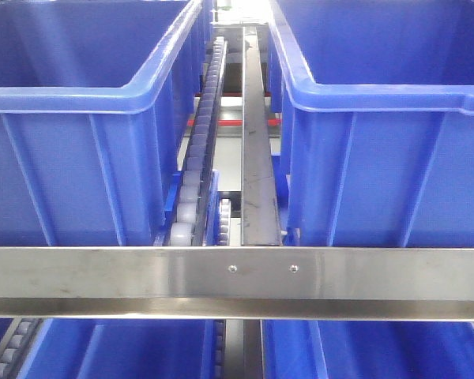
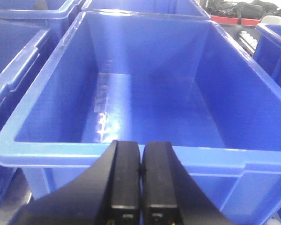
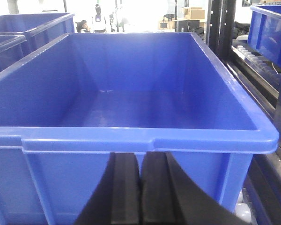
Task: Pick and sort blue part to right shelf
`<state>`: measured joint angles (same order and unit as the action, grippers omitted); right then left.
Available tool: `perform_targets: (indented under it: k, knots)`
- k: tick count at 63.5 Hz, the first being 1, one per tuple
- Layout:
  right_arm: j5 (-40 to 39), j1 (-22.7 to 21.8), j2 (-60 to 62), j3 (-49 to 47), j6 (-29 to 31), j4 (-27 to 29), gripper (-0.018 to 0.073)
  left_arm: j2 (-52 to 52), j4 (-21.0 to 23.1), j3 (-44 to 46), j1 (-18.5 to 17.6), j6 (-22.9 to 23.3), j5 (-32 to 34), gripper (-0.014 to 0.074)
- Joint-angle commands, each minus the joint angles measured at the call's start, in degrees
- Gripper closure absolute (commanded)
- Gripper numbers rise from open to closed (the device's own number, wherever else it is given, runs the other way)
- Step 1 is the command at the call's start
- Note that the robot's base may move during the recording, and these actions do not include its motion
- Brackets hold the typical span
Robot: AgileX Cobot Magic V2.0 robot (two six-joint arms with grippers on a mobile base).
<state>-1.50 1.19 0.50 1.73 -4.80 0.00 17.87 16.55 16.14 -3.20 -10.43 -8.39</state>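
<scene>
The blue part is not in any view. The steel rack shows in the front view with its flat front rail (image 1: 237,280) and a roller track (image 1: 201,142) between two large open blue bins (image 1: 79,142) (image 1: 387,150). My left gripper (image 2: 141,157) is shut and empty, in front of the near rim of an empty blue bin (image 2: 140,93). My right gripper (image 3: 140,161) is shut and empty, in front of the near wall of another empty blue bin (image 3: 145,89).
More blue bins (image 1: 126,347) sit on the tier below the rail. A steel divider bar (image 1: 257,150) runs back between the bins. In the right wrist view, rack posts and a roller track (image 3: 253,61) stand to the right of the bin.
</scene>
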Motion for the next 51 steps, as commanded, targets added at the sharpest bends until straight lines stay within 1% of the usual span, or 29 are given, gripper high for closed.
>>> perform_targets:
  k: [1, 40, 43, 44, 47, 49, 51]
  knots:
    - [-5.7, -0.3, 1.2, -1.2, 0.6, 0.0, 0.0504, 0.3, 0.6, 1.6, 0.1, 0.4, 4.6, 0.0461]
    - [-5.7, -0.3, 1.2, -1.2, 0.6, 0.0, 0.0504, 0.1, 1.1, 1.1, 0.1, 0.4, 4.6, 0.0461]
    - [-5.7, -0.3, 1.2, -1.2, 0.6, 0.0, 0.0504, -0.5, -1.6, 0.5, 0.3, 0.3, 5.1, 0.0461]
    - [-5.7, -0.3, 1.2, -1.2, 0.6, 0.0, 0.0504, -0.9, -4.0, 0.0, 0.5, 0.3, 6.3, 0.0461]
    - [-5.7, -0.3, 1.2, -1.2, 0.6, 0.0, 0.0504, -2.3, -7.6, -0.8, 1.0, 0.5, 8.4, 0.0461]
    - [-5.7, -0.3, 1.2, -1.2, 0.6, 0.0, 0.0504, -3.7, -10.6, -1.4, 1.4, 1.9, 8.7, 0.0461]
    - [-5.7, -0.3, 1.2, -1.2, 0.6, 0.0, 0.0504, -5.0, -12.0, -2.0, 1.6, 4.1, 9.1, 0.0461]
